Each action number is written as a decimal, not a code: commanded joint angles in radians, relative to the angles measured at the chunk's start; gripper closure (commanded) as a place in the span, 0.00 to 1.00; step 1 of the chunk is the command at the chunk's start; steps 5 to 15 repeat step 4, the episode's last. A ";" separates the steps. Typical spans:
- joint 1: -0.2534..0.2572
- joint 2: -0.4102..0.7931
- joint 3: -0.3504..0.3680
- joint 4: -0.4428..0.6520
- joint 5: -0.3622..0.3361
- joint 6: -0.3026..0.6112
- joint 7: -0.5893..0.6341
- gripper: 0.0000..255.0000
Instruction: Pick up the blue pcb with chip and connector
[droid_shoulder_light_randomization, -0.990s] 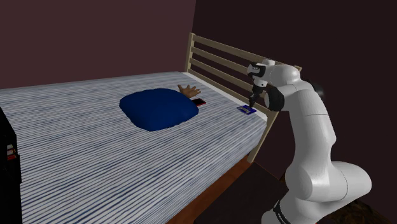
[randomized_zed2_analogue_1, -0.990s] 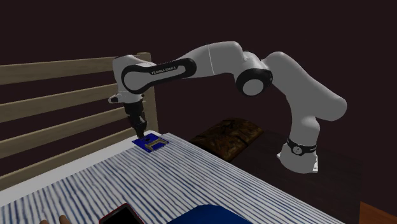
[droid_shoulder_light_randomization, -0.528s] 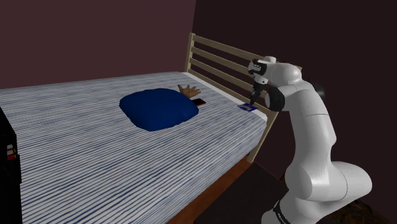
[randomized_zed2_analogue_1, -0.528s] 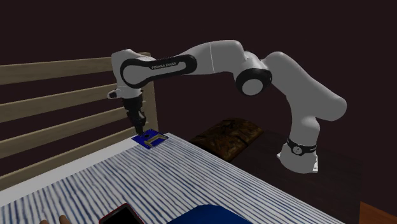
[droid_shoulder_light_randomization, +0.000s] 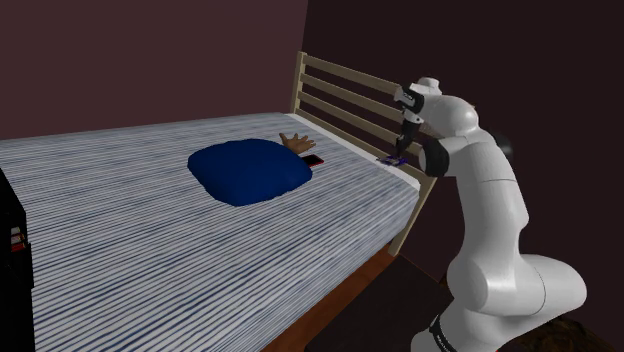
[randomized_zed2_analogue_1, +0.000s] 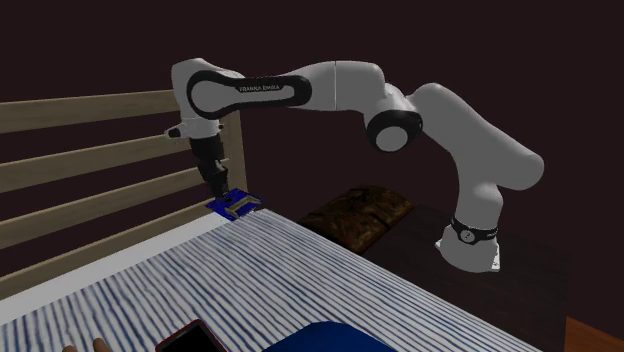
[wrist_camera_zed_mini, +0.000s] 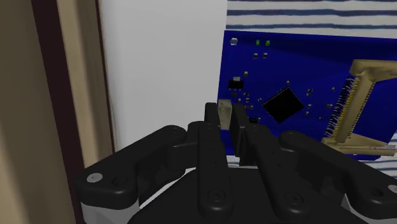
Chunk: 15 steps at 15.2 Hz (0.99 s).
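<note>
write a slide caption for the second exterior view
White Franka arm reaches to the corner of the striped bed, black jaws shut on the blue pcb beside the slatted wooden headboard.

Headboard slats (randomized_zed2_analogue_1: 90, 112) stand just behind the pcb (randomized_zed2_analogue_1: 232, 204) (tight there); the striped mattress (droid_shoulder_light_randomization: 150, 240) lies open.

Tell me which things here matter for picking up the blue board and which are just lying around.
For the job:
- blue circuit board, clasped at its edge
- gripper, shut on it

Just lying about:
- dark blue cushion
- hand-shaped object
- dark phone
- striped bed beneath them
- brown mound on the floor
</note>
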 joint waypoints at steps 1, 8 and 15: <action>-0.013 0.010 0.003 0.049 0.000 -0.036 0.007 1.00; -0.026 0.025 0.007 0.096 0.002 -0.064 0.014 1.00; -0.026 0.025 0.007 0.096 0.002 -0.064 0.014 1.00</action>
